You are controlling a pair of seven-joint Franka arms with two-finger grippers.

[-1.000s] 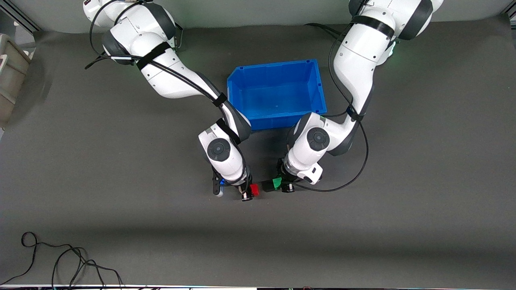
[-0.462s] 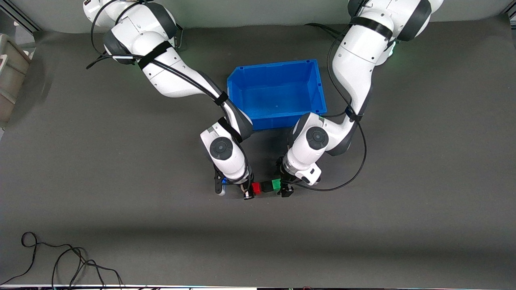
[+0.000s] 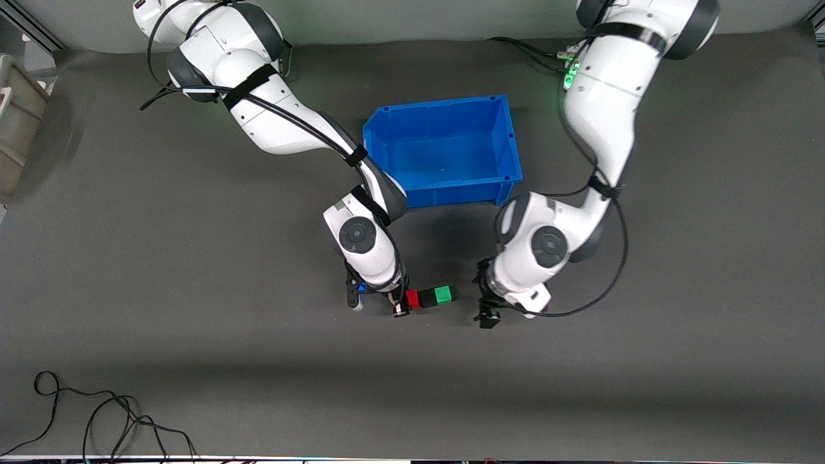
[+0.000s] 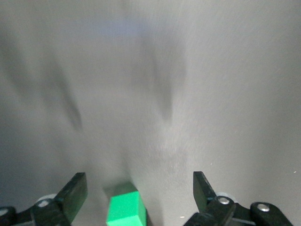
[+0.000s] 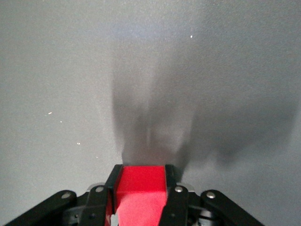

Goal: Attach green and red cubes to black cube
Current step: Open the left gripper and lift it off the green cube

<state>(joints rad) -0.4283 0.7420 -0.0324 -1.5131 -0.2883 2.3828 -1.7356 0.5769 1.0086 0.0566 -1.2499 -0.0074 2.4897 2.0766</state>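
The red cube (image 3: pixel 412 299), black cube (image 3: pixel 427 299) and green cube (image 3: pixel 443 295) stand joined in one row, black in the middle, nearer the front camera than the blue bin. My right gripper (image 3: pixel 405 301) is shut on the red cube (image 5: pixel 141 186) at the row's end, fingers (image 5: pixel 112 186) pressed to both sides. My left gripper (image 3: pixel 483 294) stands open a short way off the green end, toward the left arm's end of the table. In the left wrist view the green cube (image 4: pixel 124 210) lies free between the wide-apart fingers (image 4: pixel 74 192) of my left gripper (image 4: pixel 139 192).
The blue bin (image 3: pixel 446 103) stands farther from the front camera than the cubes, between the two arms. A beige container (image 3: pixel 14 116) sits at the right arm's end of the table. A loose black cable (image 3: pixel 97 419) lies near the front edge.
My left gripper let go of the green cube, opened wide and drew back toward the left arm's end. The red cube closed onto the black cube, so all three now form one row.
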